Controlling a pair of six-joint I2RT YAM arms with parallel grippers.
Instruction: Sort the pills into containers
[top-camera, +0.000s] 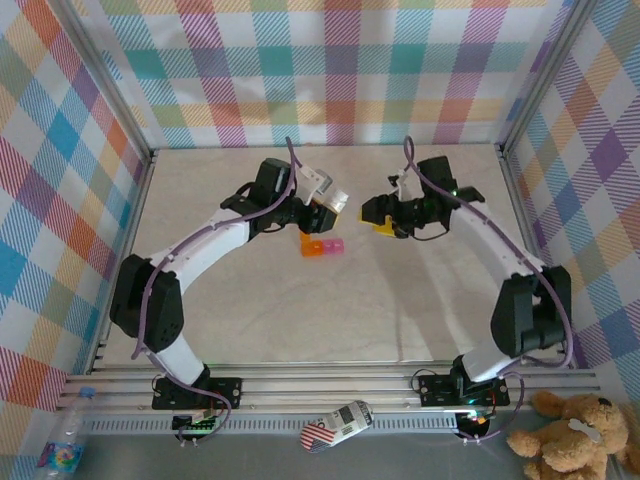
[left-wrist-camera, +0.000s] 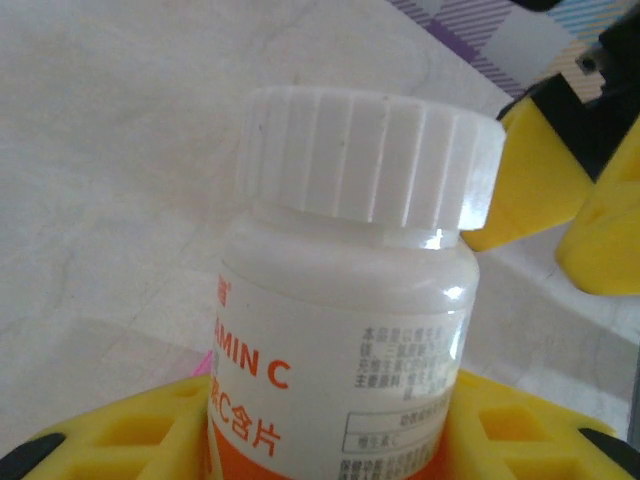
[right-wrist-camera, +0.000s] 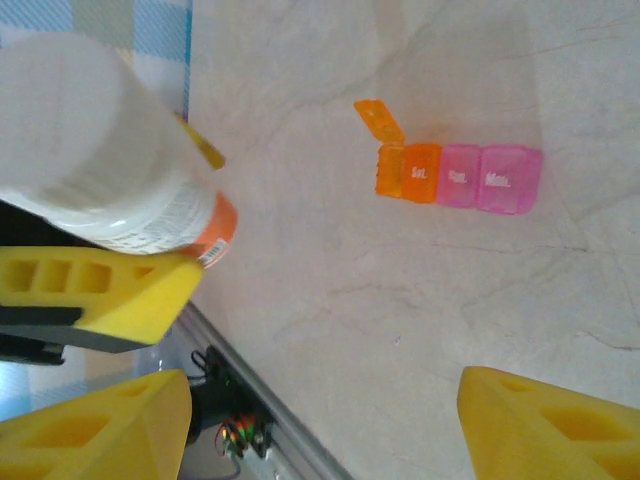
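Containers (right-wrist-camera: 455, 178) lie on the table (right-wrist-camera: 420, 320), one orange lid (right-wrist-camera: 378, 120) flipped open.
Left gripper (top-camera: 328, 205) at their 12 o'clock clamps a bottle (left-wrist-camera: 350, 300); right gripper (right-wrist-camera: 325, 410), at 2 o'clock, fingers apart.

1. The tabletop (top-camera: 300, 320) is a pale beige surface with faint marbling.
2. The containers (top-camera: 321, 246) lie flat near its middle, a short orange-and-pink strip, the end orange lid flipped open.

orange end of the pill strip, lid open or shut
Open: the orange end lid of the small orange-and-pink plastic pill strip stands flipped away from its box.
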